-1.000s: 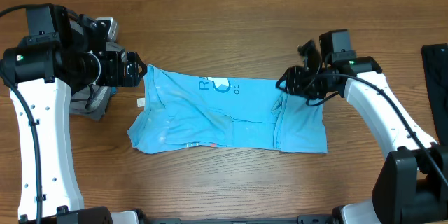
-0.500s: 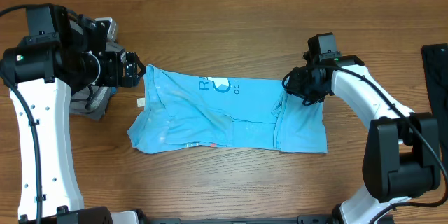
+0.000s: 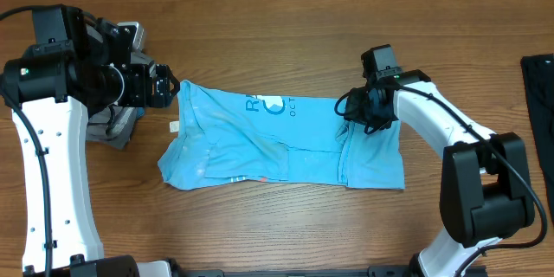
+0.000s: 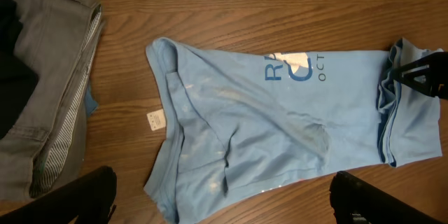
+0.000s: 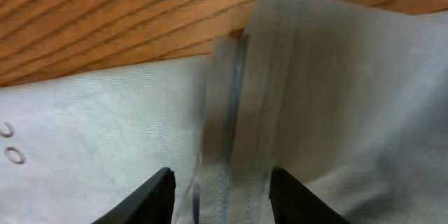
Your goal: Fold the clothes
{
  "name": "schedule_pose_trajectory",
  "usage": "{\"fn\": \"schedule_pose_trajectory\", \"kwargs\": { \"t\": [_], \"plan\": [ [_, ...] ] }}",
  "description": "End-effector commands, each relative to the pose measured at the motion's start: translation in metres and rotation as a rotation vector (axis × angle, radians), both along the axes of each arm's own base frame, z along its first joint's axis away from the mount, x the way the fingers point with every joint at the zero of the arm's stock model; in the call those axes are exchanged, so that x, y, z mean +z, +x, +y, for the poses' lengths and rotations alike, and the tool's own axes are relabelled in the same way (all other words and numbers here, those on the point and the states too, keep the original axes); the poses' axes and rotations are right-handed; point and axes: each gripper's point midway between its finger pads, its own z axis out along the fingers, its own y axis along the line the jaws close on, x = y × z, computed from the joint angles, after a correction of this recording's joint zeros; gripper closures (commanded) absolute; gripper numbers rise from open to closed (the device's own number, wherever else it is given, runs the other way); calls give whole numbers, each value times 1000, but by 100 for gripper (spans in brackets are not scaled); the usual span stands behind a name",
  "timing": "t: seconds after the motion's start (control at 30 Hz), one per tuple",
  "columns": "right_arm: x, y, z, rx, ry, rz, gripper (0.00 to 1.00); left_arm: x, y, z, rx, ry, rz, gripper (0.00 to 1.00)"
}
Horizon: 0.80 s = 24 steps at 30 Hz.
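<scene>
Looking down from overhead, I find the light blue T-shirt (image 3: 260, 138) lying flat near the middle of the desk (image 3: 286, 17), its long axis running left to right between the two arms. Dark blue lettering (image 3: 273, 104) sits by the far edge at about mid-length. The shirt's right end is doubled over itself, with a vertical crease showing. I cannot tell which end is the neck. A small white label (image 4: 155, 120) lies on the bare wood just beside the shirt's left edge. The right tool (image 3: 359, 112) is down at the far corner of the doubled end; in the wrist view its fingers (image 5: 143, 196) stand apart, astride a stitched hem ridge, not closed on it. The left tool (image 3: 164, 86) hangs near the shirt's far-left corner, jaws spread wide, gripping nothing. A grey garment (image 4: 42, 77) is heaped to the shirt's left, apart from it. A dark cloth (image 3: 538, 86) shows at the desk's right edge.
</scene>
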Motion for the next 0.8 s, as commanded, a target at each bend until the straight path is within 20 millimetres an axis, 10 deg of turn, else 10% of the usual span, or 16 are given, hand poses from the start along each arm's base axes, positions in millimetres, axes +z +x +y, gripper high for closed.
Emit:
{"fn": "schedule_pose_trajectory", "kwargs": {
  "t": [0.0,0.27,0.4,0.77],
  "plan": [
    [-3,1,-12,-41,-63,-4,56,3,2,-1,-8,7,-11,0],
    [-3,-2,0,-4,-86,-10,68,3,2,-1,-8,7,-11,0],
    [-3,-4,7,13,-86,-11,96,3,2,-1,-8,7,-11,0],
    [1,-19,46,188,-61,0,96,3,2,-1,-8,7,-11,0]
  ]
}}
